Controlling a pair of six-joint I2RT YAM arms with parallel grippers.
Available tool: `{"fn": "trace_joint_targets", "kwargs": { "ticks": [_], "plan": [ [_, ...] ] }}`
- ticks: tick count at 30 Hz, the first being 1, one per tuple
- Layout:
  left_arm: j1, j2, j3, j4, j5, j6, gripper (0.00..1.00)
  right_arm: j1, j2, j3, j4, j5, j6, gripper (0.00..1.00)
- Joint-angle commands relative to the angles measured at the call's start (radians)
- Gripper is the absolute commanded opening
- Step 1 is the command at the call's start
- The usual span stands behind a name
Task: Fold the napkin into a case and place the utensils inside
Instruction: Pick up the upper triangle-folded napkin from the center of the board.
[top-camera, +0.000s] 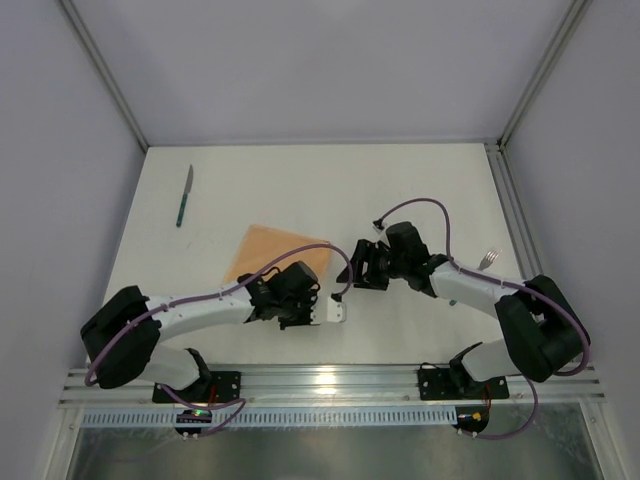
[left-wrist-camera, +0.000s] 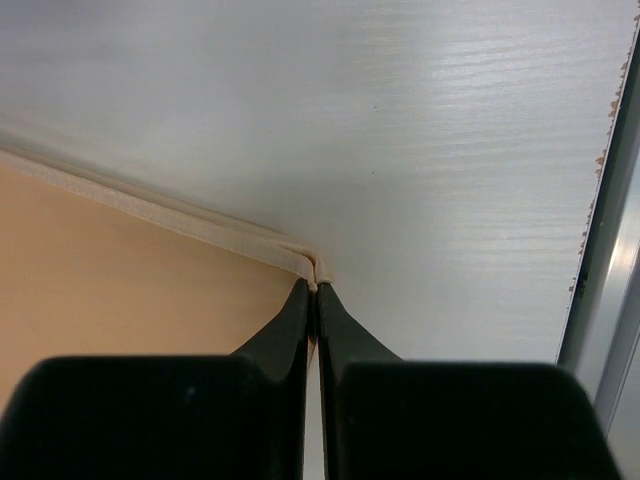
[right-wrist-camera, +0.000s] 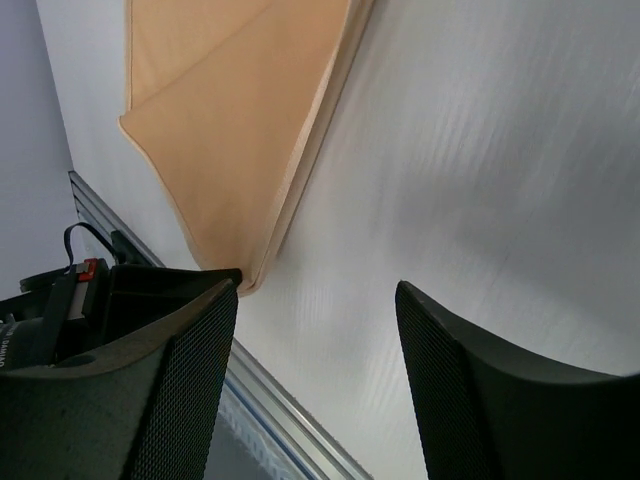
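The peach-orange napkin (top-camera: 283, 253) lies on the white table, its near part hidden under my left arm. In the left wrist view my left gripper (left-wrist-camera: 316, 285) is shut on the hemmed corner of the napkin (left-wrist-camera: 120, 280). In the top view that gripper (top-camera: 318, 296) is at the cloth's near right corner. My right gripper (top-camera: 356, 266) hovers open just right of the napkin, with only bare table between its fingers (right-wrist-camera: 190, 360). The right wrist view shows the napkin (right-wrist-camera: 240, 110) with one layer lying over another. The knife (top-camera: 185, 195) lies far left. The fork (top-camera: 488, 260) peeks out behind my right arm.
An aluminium rail (top-camera: 330, 380) runs along the near table edge, close to the held corner (left-wrist-camera: 600, 250). White walls and frame posts (top-camera: 105, 80) enclose the table on three sides. My left arm's wrist (right-wrist-camera: 60, 300) shows in the right wrist view.
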Motion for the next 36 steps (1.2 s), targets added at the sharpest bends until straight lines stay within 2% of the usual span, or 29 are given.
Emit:
{"fn": "trace_joint_targets", "kwargs": {
  "ticks": [1,8,14,19,24,31,36],
  "plan": [
    [0.023,-0.035,0.051,-0.039,0.023,-0.038,0.00,0.003,-0.040,-0.030,0.105,-0.055,0.092,0.69],
    [0.045,-0.058,0.103,-0.091,0.025,-0.070,0.00,-0.037,0.074,0.098,0.013,-0.020,0.174,0.75],
    [0.046,-0.061,0.117,-0.093,0.025,-0.076,0.00,0.035,0.187,0.013,0.232,-0.018,0.358,0.76],
    [0.046,-0.056,0.118,-0.094,0.028,-0.076,0.00,0.135,0.262,0.022,0.353,0.041,0.499,0.76],
    [0.046,-0.060,0.118,-0.094,0.028,-0.076,0.00,0.174,0.374,0.018,0.479,0.060,0.597,0.76],
    [0.046,-0.064,0.118,-0.093,0.032,-0.078,0.00,0.189,0.416,-0.019,0.528,0.098,0.662,0.71],
    [0.048,-0.061,0.115,-0.088,0.046,-0.081,0.00,0.203,0.448,-0.007,0.557,0.108,0.681,0.56]
  ]
}}
